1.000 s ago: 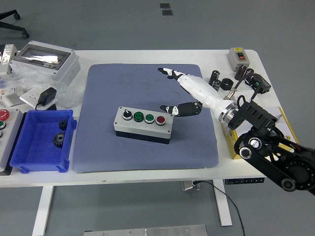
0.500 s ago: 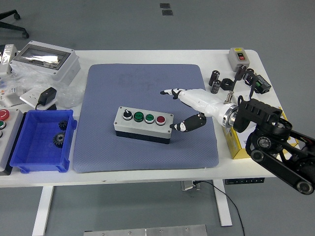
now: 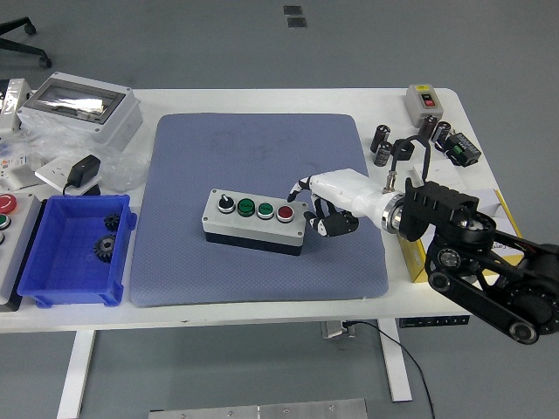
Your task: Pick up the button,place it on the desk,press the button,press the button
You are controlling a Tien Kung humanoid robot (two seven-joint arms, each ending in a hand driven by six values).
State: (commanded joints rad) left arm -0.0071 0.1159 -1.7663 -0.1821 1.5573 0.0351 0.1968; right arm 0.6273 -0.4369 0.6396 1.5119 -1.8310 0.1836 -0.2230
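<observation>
A grey button box (image 3: pixel 254 229) lies on the blue-grey mat (image 3: pixel 262 148) in the middle of the table. Its top carries a black knob (image 3: pixel 225 203), two green buttons (image 3: pixel 255 209) and a red button (image 3: pixel 285 212). My right hand (image 3: pixel 316 208), white with black fingertips, sits at the box's right end. Most of its fingers (image 3: pixel 337 225) are curled under, and one fingertip reaches out to just above and right of the red button. I cannot tell whether it touches the box. The hand holds nothing. No left arm shows.
A blue bin (image 3: pixel 52 275) with black gears stands at the left, with a grey enclosure (image 3: pixel 80 106) and a black adapter (image 3: pixel 84 170) behind it. Black cylinders (image 3: pixel 382 144), a small grey switch box (image 3: pixel 425 102) and a yellow box (image 3: pixel 417 262) crowd the right side.
My right hand moved down and a little toward me at the box's right end. Its spread fingers have curled in.
</observation>
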